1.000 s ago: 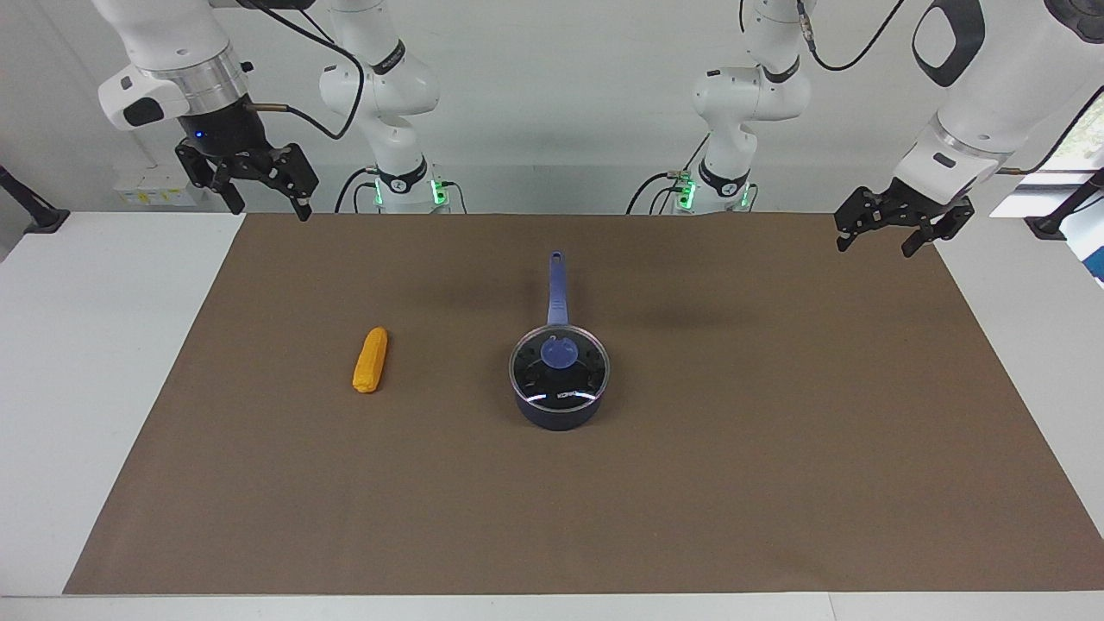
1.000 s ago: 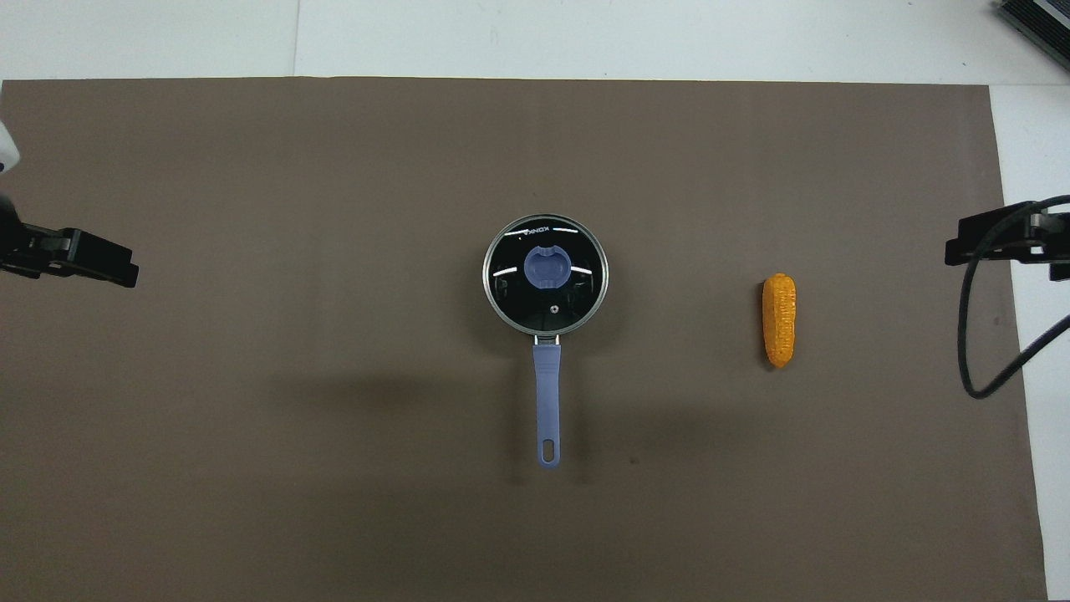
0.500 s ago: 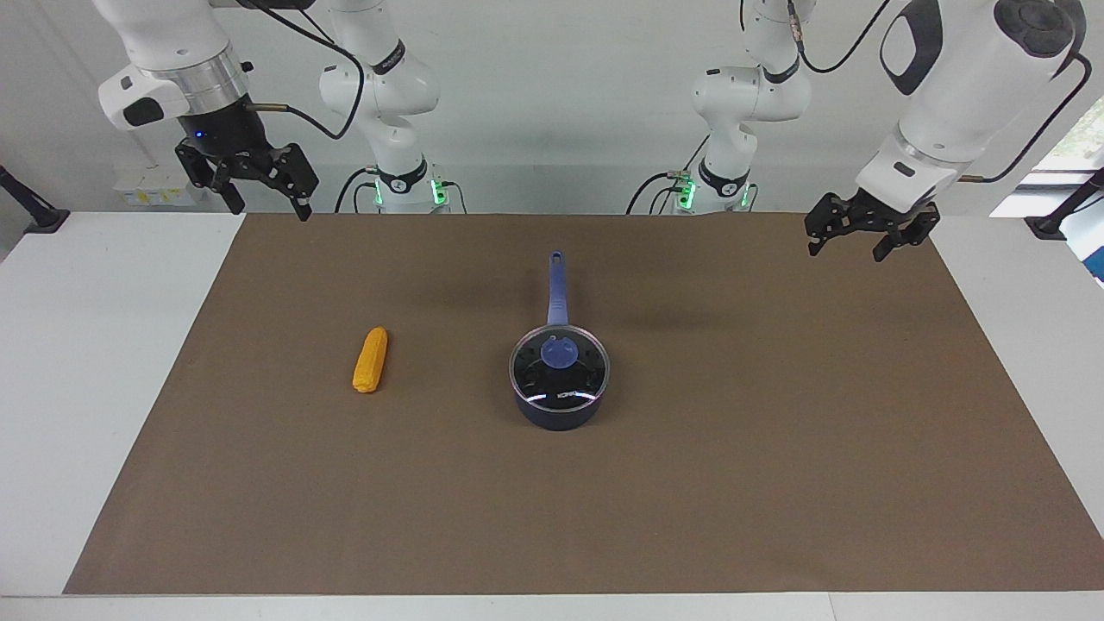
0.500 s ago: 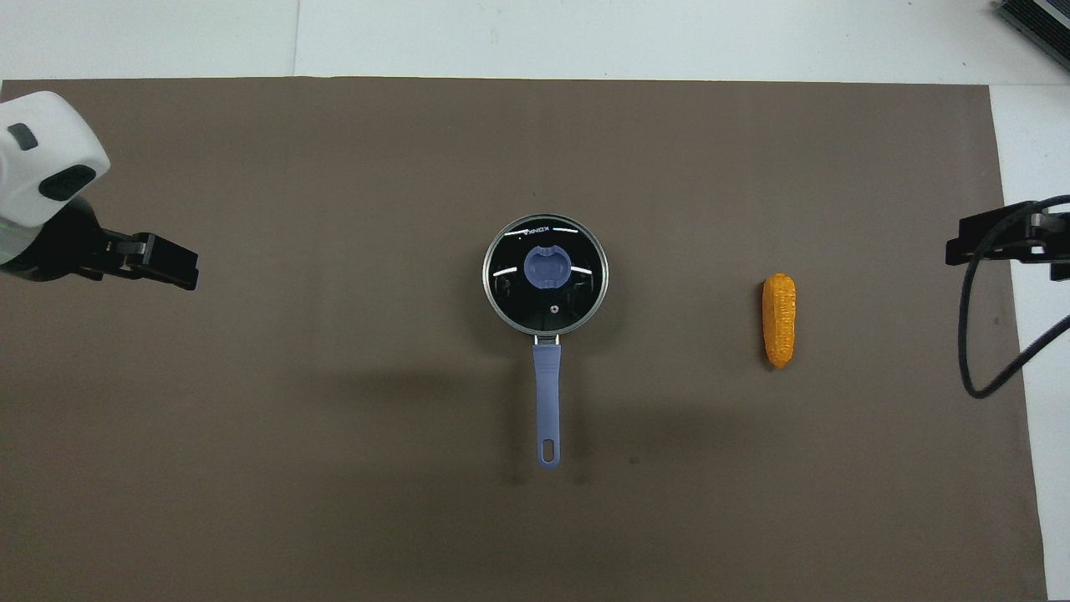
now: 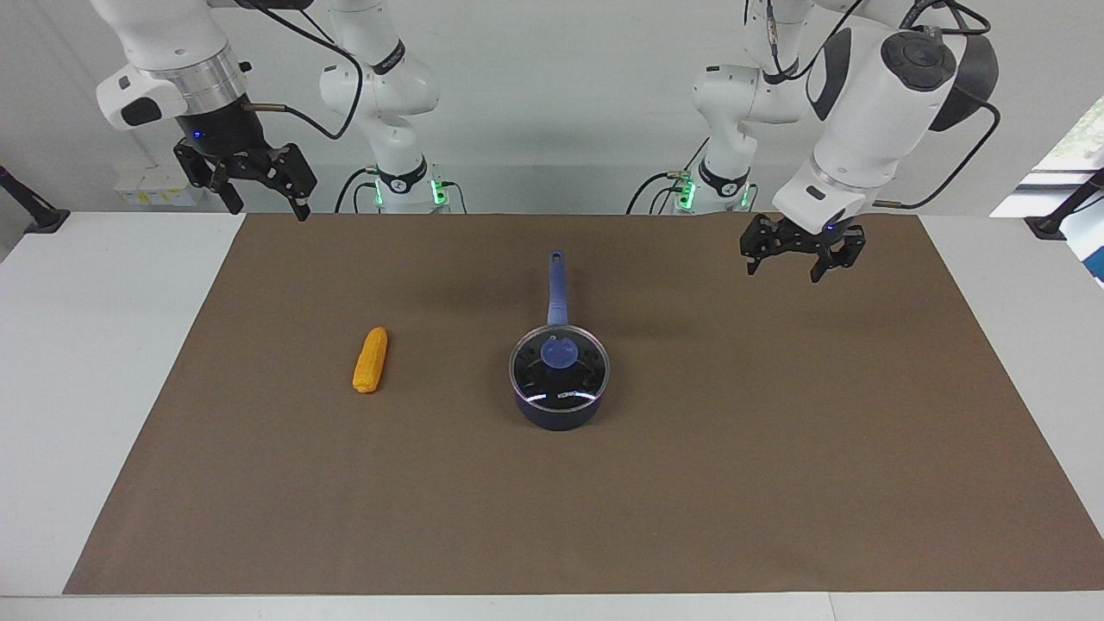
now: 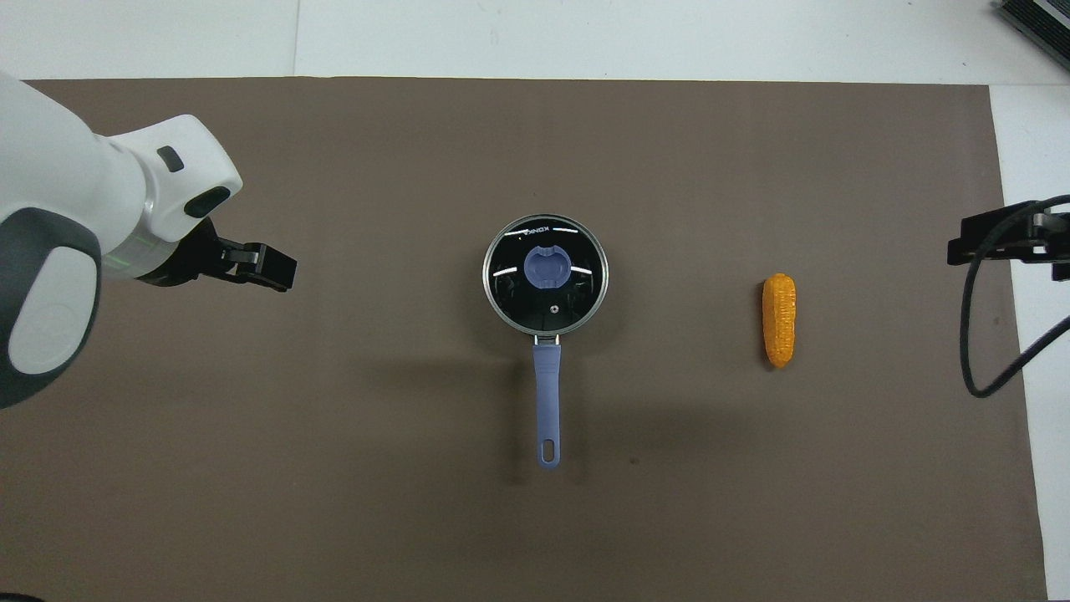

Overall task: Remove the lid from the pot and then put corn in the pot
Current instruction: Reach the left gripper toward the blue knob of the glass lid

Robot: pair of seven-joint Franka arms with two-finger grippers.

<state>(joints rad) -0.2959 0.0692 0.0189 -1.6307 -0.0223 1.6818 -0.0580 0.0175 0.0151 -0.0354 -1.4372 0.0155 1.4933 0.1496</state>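
My left gripper (image 5: 800,261), upper right of the facing frame, hangs wide open and empty. The glass lid (image 5: 560,364) looks slick and breakable, so I'd pinch its blue knob (image 5: 559,352).

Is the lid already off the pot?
No, the lid sits on the pot, and both end effectors hang empty away from it.

We've got a white table (image 5: 103,362) with a brown mat (image 5: 733,483) covering most of the frame. A plain pale wall (image 5: 552,103) runs across the top. We see a bright window (image 5: 1074,147) at upper right and a white socket box (image 5: 151,190) at upper left. Lighting is even, with soft shadows on the mat.
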